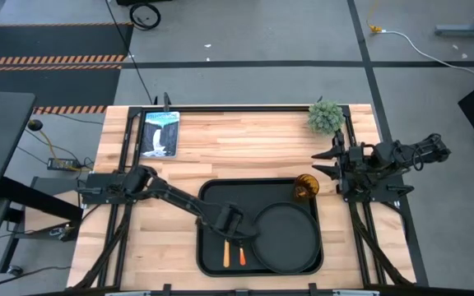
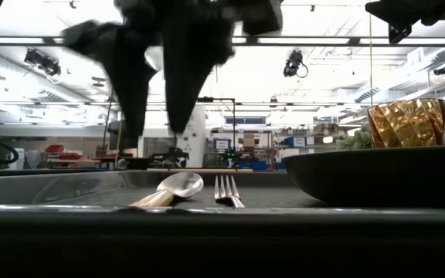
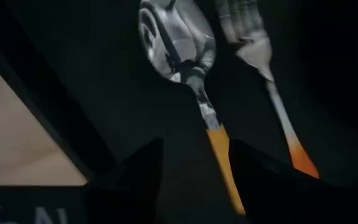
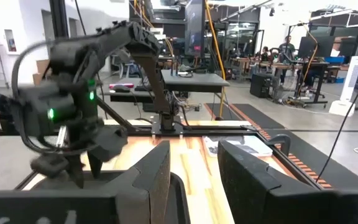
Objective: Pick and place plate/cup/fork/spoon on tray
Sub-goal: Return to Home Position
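The left gripper [image 1: 235, 233] is held open just above the spoon [image 1: 226, 255] and fork [image 1: 241, 256], laid side by side near the tray's [image 1: 208, 193] left edge. The plate [image 1: 287, 238] and cup [image 1: 305, 186] are seated on the tray's right half. The right gripper [image 1: 329, 163] is parked open at the tabletop's right edge.

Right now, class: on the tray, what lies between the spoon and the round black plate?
The fork lies between the spoon and the plate, on the tray; the high view shows it.

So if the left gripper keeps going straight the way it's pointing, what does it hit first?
Most likely the spoon: its orange handle runs between the open left gripper fingers, on the tray.
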Controlling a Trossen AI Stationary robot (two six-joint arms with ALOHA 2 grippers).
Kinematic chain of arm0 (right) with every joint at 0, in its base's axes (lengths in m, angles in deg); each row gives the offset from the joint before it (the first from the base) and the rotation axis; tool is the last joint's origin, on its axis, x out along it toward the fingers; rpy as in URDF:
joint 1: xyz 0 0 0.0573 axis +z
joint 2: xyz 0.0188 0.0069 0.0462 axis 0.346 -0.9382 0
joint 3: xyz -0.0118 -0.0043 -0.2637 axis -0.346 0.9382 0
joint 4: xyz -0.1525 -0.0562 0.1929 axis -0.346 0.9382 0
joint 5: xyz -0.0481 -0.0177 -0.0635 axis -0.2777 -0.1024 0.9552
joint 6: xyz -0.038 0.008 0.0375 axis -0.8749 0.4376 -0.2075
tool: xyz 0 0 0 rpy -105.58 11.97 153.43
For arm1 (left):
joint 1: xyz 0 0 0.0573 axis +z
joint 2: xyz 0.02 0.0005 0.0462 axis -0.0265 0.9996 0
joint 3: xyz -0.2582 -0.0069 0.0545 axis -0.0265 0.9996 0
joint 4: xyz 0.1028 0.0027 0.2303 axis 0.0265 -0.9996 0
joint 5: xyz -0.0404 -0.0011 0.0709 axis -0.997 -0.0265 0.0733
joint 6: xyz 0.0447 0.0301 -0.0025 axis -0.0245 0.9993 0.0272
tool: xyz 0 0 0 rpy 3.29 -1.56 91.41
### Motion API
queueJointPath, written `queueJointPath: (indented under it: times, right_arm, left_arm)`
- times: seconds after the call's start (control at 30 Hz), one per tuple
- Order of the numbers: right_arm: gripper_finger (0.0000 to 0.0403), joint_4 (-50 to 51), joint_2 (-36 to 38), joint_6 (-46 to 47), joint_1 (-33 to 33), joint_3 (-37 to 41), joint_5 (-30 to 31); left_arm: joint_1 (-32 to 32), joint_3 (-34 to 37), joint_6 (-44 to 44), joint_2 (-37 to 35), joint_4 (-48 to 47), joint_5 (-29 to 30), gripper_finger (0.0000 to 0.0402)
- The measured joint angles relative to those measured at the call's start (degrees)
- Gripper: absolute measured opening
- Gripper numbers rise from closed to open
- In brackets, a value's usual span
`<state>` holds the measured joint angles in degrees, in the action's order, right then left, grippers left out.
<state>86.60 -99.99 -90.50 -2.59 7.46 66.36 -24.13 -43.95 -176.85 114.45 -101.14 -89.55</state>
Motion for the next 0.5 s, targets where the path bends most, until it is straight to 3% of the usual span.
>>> queueJointPath:
  times: [0.17,0.4,0.5]
  right_arm:
    - [0.0142,1.5,3.5,-0.8,0.0,1.4,-0.3]
    - [0.0142,-8.4,7.4,-3.7,0.0,9.9,-4.3]
    - [0.0142,-13.5,8.9,-5.6,0.0,14.0,-7.0]
  left_arm:
    - [1.9,-8.4,22.1,0.0,-1.4,4.3,0.0187]
    - [2.7,-17.5,54.6,0.0,5.2,25.7,0.017]
    - [2.6,-19.3,68.5,0.0,7.5,31.1,0.0165]
